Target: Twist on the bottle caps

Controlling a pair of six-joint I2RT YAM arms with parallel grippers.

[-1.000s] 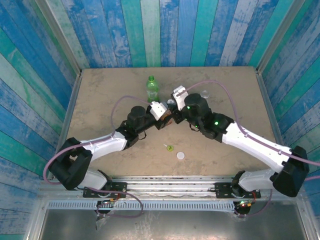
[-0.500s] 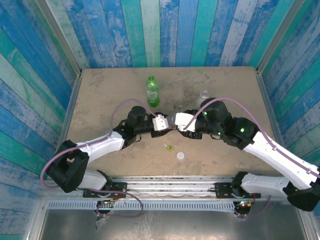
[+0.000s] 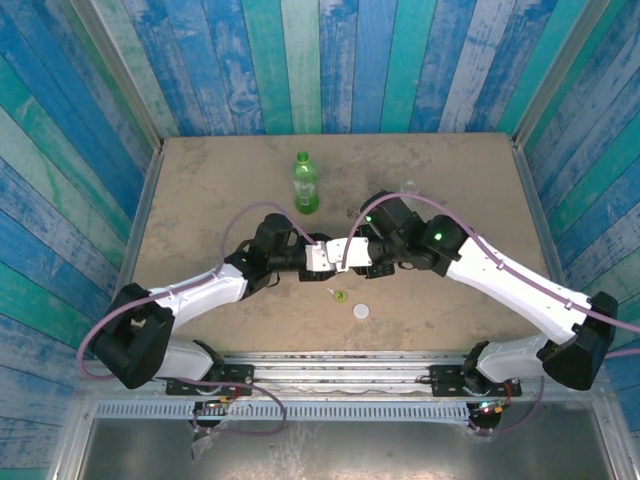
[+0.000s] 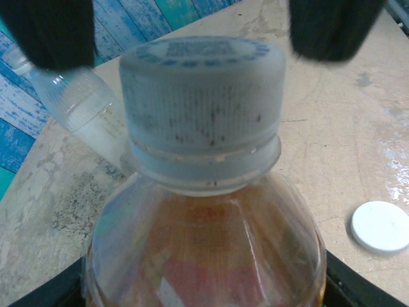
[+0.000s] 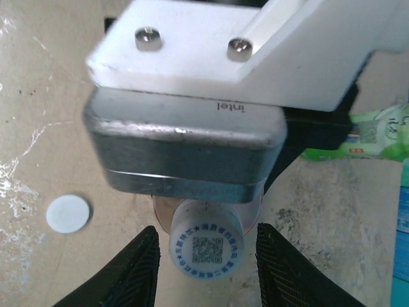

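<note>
My left gripper (image 3: 322,256) is shut on the amber-orange bottle (image 4: 204,249), whose neck points toward my right gripper (image 3: 350,250). A white cap (image 4: 201,105) with blue print sits on that neck. In the right wrist view the same cap (image 5: 206,251) faces the camera, and the right gripper (image 5: 208,242) is open with a black finger (image 5: 137,272) on each side and a gap to the cap. The green bottle (image 3: 305,183) stands at the back. The clear bottle (image 4: 77,102) shows behind the cap. A yellow-green cap (image 3: 339,295) and a white cap (image 3: 361,311) lie on the table.
The tan table (image 3: 200,190) is walled by blue striped panels on three sides. The loose white cap (image 5: 67,213) lies left of the right gripper's fingers, and the green bottle (image 5: 370,142) is off to their right.
The left gripper has carried the bottle nearer the front. The right wrist has swung round from behind the bottle to face the cap end-on, its fingers now straddling it.
</note>
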